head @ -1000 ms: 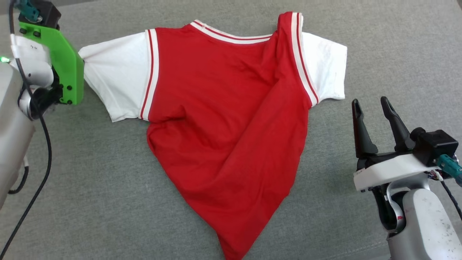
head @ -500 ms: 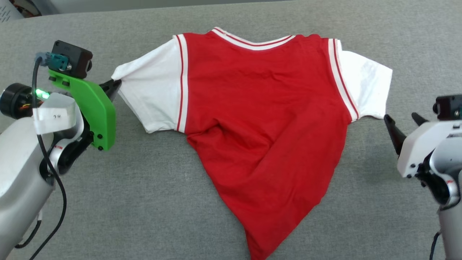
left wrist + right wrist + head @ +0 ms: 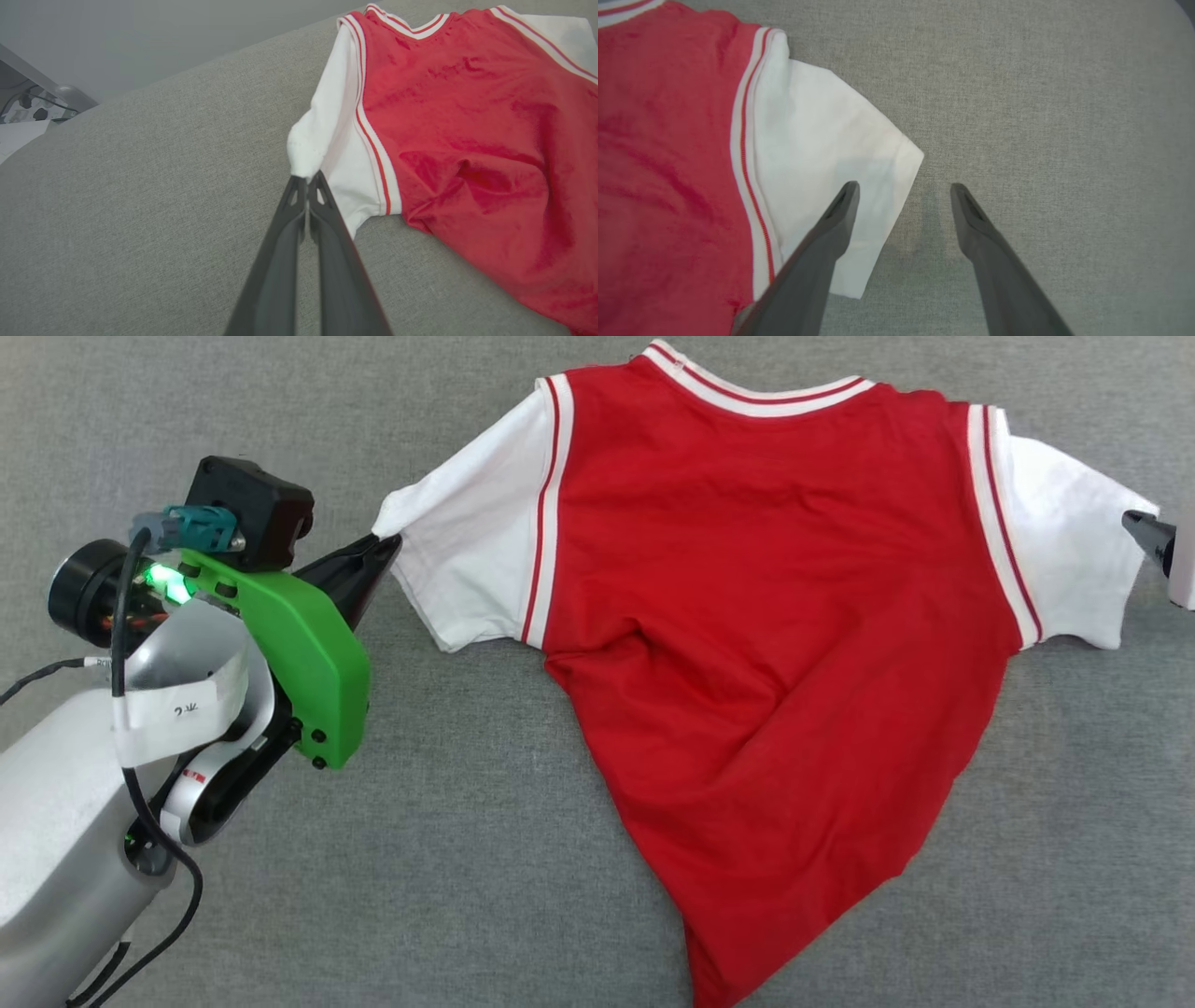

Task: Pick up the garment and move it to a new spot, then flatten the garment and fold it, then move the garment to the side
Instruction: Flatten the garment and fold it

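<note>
Head view: garment lies on grey surface, lower body bunched to a point, unfolded. Left gripper clamped on one sleeve tip; right gripper wide apart over the other sleeve's edge, holding nothing. Flattening likely underway; folding, side move remain.

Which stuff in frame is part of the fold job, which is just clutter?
Job: red T-shirt with white sleeves; left gripper, shut on its sleeve tip; right gripper, open at the other sleeve.
Lying about: dark cables and white paper beyond the grey fabric surface.
</note>
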